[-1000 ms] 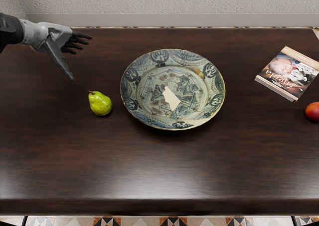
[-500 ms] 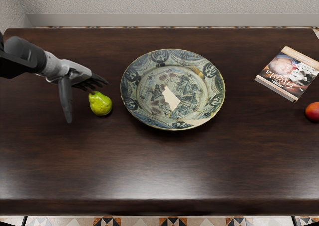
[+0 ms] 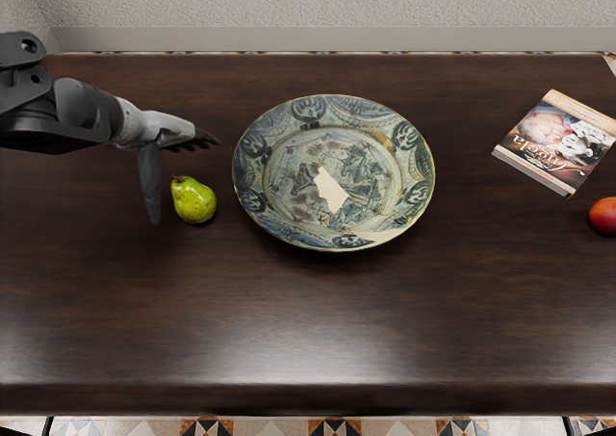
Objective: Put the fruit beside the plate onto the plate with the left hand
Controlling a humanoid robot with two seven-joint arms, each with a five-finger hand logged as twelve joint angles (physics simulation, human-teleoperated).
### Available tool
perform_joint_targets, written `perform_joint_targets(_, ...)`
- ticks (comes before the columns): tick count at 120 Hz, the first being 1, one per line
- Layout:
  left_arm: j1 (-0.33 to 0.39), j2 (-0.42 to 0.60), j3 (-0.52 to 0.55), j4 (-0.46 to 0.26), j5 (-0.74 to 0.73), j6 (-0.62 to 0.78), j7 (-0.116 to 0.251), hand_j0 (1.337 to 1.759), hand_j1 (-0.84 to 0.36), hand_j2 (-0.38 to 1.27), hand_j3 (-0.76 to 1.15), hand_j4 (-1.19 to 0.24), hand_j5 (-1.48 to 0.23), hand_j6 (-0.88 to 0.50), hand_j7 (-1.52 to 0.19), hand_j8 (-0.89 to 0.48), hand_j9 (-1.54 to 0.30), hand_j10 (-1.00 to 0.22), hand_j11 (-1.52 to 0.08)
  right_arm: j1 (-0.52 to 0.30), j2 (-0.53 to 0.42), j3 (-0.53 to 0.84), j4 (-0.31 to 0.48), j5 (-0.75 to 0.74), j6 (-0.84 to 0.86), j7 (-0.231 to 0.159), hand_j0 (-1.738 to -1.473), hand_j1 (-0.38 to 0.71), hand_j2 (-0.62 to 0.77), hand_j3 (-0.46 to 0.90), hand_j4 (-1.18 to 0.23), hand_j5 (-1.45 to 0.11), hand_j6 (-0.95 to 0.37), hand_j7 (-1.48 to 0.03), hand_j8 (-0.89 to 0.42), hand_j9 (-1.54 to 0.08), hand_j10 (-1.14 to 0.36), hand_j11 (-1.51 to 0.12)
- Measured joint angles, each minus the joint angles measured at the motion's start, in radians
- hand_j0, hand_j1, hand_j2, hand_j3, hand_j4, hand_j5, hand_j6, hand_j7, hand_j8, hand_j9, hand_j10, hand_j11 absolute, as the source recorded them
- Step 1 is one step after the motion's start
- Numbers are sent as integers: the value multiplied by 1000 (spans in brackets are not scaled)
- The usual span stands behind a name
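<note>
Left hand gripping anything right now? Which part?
Nothing. The left hand is open beside the pear, not closed on it; the pear sits on the table.

The dark table (image 3: 308, 311) bears a pear (image 3: 193, 200), plate (image 3: 310, 109), book (image 3: 556, 141) and perhaps a peach (image 3: 603, 216).

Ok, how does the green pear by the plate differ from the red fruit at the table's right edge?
The pear is yellow-green and tapers to a stem; the red fruit is red-orange and round. The pear lies just left of the plate, beside the open left hand; the red fruit sits far right, near the book, cut off by the picture's edge. Both rest on the table, neither on the plate.
</note>
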Motion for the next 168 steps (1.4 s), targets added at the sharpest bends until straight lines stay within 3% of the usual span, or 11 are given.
perform_joint_targets(44,17,-5,56,-61,-59,196,-8,1658,349,1,0,-2,0,-3,0,-2,0,-2,0,0,0,0,0,0,0,0,-1658,-314,-6,0,-30,-38,-30,-38,-30,-38,-29,-38)
perform_joint_targets(101,62,-29,81,-70,-67,291,-11,1658,345,2,0,-6,-5,-6,-5,-6,-5,-5,-5,0,0,0,0,0,0,0,-1658,-314,-6,0,-30,-38,-30,-38,-30,-38,-29,-38)
perform_joint_targets(168,62,-56,118,-59,-26,295,-44,1658,135,37,0,-181,-233,-181,-233,-181,-233,-180,-233,0,0,0,0,0,0,0,-1658,-314,-6,0,-30,-38,-30,-38,-30,-38,-29,-38)
